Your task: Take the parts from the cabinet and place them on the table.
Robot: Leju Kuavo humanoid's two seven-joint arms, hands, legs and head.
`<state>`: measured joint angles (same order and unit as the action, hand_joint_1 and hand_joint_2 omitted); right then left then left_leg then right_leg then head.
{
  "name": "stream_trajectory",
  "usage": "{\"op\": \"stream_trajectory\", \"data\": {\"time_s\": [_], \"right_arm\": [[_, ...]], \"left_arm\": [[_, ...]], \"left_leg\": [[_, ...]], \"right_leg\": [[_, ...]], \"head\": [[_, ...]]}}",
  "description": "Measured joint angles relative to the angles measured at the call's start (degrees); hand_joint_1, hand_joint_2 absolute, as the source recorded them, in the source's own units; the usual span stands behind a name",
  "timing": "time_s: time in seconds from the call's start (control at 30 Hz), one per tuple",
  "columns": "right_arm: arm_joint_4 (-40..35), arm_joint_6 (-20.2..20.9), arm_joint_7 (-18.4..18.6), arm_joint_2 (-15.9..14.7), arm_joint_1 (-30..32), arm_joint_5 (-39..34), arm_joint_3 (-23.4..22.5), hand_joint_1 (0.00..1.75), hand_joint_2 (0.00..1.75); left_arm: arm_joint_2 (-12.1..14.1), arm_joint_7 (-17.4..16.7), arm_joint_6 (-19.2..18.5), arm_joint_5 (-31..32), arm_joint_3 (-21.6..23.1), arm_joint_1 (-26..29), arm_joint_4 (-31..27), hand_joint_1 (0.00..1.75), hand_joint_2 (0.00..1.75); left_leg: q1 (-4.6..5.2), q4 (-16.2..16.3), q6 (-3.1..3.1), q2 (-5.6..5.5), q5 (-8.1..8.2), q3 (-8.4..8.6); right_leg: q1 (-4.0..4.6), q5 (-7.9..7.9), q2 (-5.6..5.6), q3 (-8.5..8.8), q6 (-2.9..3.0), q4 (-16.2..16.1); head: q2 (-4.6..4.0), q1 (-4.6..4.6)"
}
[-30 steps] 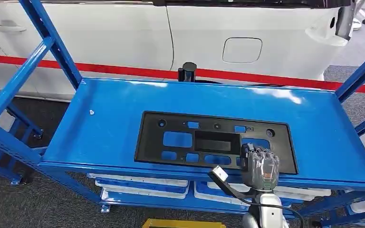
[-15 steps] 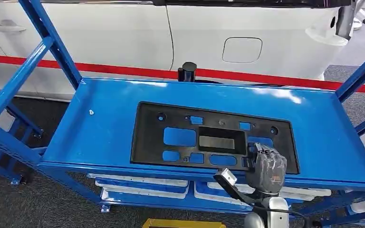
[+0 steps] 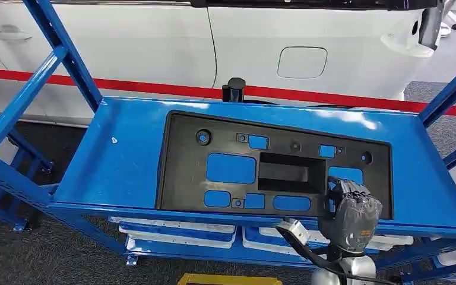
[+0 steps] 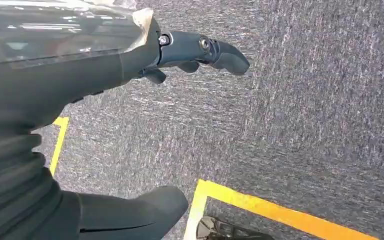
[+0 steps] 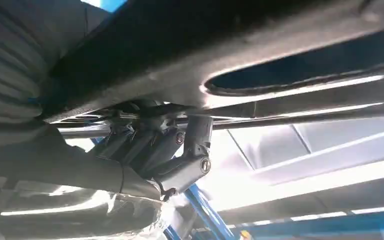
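A flat black plastic panel point(image 3: 237, 151) with several cut-outs is lifted above the blue cabinet shelf point(image 3: 124, 154), its near edge raised toward me. My right hand point(image 3: 353, 217) grips the panel's near right edge. In the right wrist view the fingers point(image 5: 180, 150) lie over the top face of the panel point(image 5: 260, 45). My left hand point(image 4: 145, 60) hangs over grey carpet, fingers apart and holding nothing.
Blue uprights point(image 3: 47, 53) frame the shelf on both sides. White trays point(image 3: 178, 234) sit on the lower shelf. A white car body point(image 3: 261, 41) stands behind the cabinet. Yellow floor tape point(image 4: 280, 212) crosses the carpet.
The panel has risen off the shelf and looms larger toward me. My right hand has moved right and toward me, still holding the panel's edge.
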<state>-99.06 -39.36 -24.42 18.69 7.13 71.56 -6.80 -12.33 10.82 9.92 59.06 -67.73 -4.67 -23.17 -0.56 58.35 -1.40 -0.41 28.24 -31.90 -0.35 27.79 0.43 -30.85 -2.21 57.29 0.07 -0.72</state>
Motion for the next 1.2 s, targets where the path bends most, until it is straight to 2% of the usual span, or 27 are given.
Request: {"op": "stream_trajectory", "data": {"time_s": [0.07,0.27,0.47,0.53,0.63,0.7,0.9,1.03,1.2], "right_arm": [[-1.7,0.0,-0.5,0.1,-0.1,-0.8,0.0,1.75,1.75],[-4.5,0.0,-0.4,0.2,-0.5,-0.8,0.2,1.75,1.75],[-5.8,0.0,-2.4,0.2,-0.6,-4.4,0.5,1.75,1.75],[-5.7,0.0,-2.8,0.1,-0.6,-9.7,1.4,1.75,1.75],[-5.0,0.0,1.9,-1.3,-0.6,-19.7,4.8,1.75,1.75],[-4.3,0.0,3.3,-3.1,-0.4,-26.6,7.2,1.75,1.75],[-3.1,0.7,3.3,-6.0,-0.4,-33.5,10.7,1.75,1.75],[-2.6,3.8,2.5,-7.4,-0.4,-41.1,11.8,1.75,1.75],[-2.5,5.7,1.8,-8.1,-0.4,-44.2,12.0,1.75,1.75]], "left_arm": [[0.1,1.0,-0.1,-0.5,0.0,-0.4,0.0,0.0,1.75],[0.5,1.0,-0.3,-1.1,0.0,-1.6,0.0,0.0,1.75],[0.5,1.3,-0.4,-2.4,0.0,-1.5,0.0,0.0,1.75],[0.5,1.7,-0.5,-3.4,-0.1,-1.5,0.0,0.0,1.75],[0.5,1.1,-0.4,-3.8,-0.1,-1.4,0.0,0.0,1.75],[0.4,0.8,0.0,-3.8,-0.2,-1.0,0.2,0.0,1.75],[0.2,0.6,0.3,-4.0,-0.6,-0.4,0.5,0.0,1.75],[0.0,0.2,0.3,-4.0,-0.9,-0.4,0.5,0.0,1.75],[0.0,0.2,0.4,-4.0,-1.0,-0.4,0.6,0.0,1.75]], "left_leg": [[0.0,0.0,0.0,-0.06,0.0,-0.02],[0.0,0.0,0.0,-0.03,0.0,0.0],[0.0,0.0,0.0,-0.03,0.0,-0.02],[-0.01,0.0,0.0,-0.03,0.0,-0.04],[0.0,0.0,0.0,-0.04,0.0,-0.03],[0.01,0.0,0.0,-0.03,0.0,-0.04],[0.01,0.0,0.0,-0.08,0.0,-0.04],[0.0,0.0,0.0,-0.05,0.0,-0.05],[0.0,0.0,0.0,-0.06,0.0,-0.05]], "right_leg": [[0.0,0.0,-0.03,0.01,0.0,0.0],[0.0,0.0,-0.02,0.04,0.0,0.0],[0.0,0.0,-0.02,0.03,0.0,0.0],[0.0,0.0,-0.02,0.03,0.0,0.0],[0.0,0.0,-0.02,0.03,0.0,0.0],[-0.01,0.0,-0.02,0.02,0.0,0.0],[-0.01,0.01,-0.04,0.02,0.0,0.0],[0.0,0.01,-0.03,0.01,0.0,0.0],[0.0,0.01,-0.03,0.01,0.0,0.0]], "head": [[0.0,0.0],[0.0,0.0],[0.0,0.0],[0.0,0.0],[0.0,0.02],[0.0,0.0],[0.0,0.02],[0.0,0.02],[0.0,0.02]]}}
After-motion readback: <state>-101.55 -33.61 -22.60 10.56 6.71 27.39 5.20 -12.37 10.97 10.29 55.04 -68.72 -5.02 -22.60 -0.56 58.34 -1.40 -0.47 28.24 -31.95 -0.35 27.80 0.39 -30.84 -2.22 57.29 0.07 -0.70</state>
